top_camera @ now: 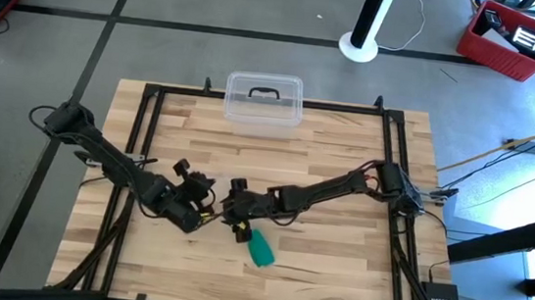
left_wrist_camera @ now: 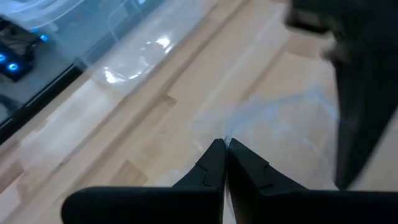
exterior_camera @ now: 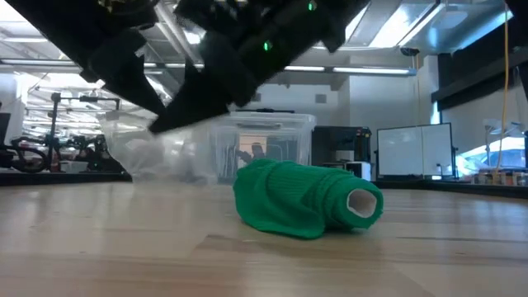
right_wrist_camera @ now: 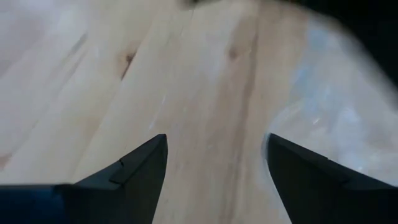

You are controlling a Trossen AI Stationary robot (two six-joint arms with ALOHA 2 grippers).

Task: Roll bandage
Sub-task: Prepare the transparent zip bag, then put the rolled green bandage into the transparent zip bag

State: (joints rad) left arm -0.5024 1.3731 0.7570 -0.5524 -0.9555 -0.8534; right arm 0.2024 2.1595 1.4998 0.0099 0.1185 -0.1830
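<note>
We see bandage (top_camera: pixel 261 249) rolled, lying on table (top_camera: pixel 334 275), just beside right gripper (top_camera: pixel 237 228), whose fingers spread wide, empty. Left gripper (top_camera: pixel 204 218) pinched closed, near bandage.

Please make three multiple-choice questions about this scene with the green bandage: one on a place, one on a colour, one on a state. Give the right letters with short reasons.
1. Where does the bandage lie?
A. inside the clear box
B. on the table, near the two grippers
C. on the floor

2. What colour is the bandage?
A. teal-green
B. white
C. red

3. How do the grippers stand?
A. both open
B. left gripper open, right gripper shut
C. left gripper shut, right gripper open

Answers:
1 B: the high view shows it on the wooden table, just by the right gripper, while the clear box stands at the far edge.
2 A: the low view shows a teal-green roll.
3 C: the left gripper has its fingertips together; the right gripper's fingers stand wide apart, nothing between them.
</note>
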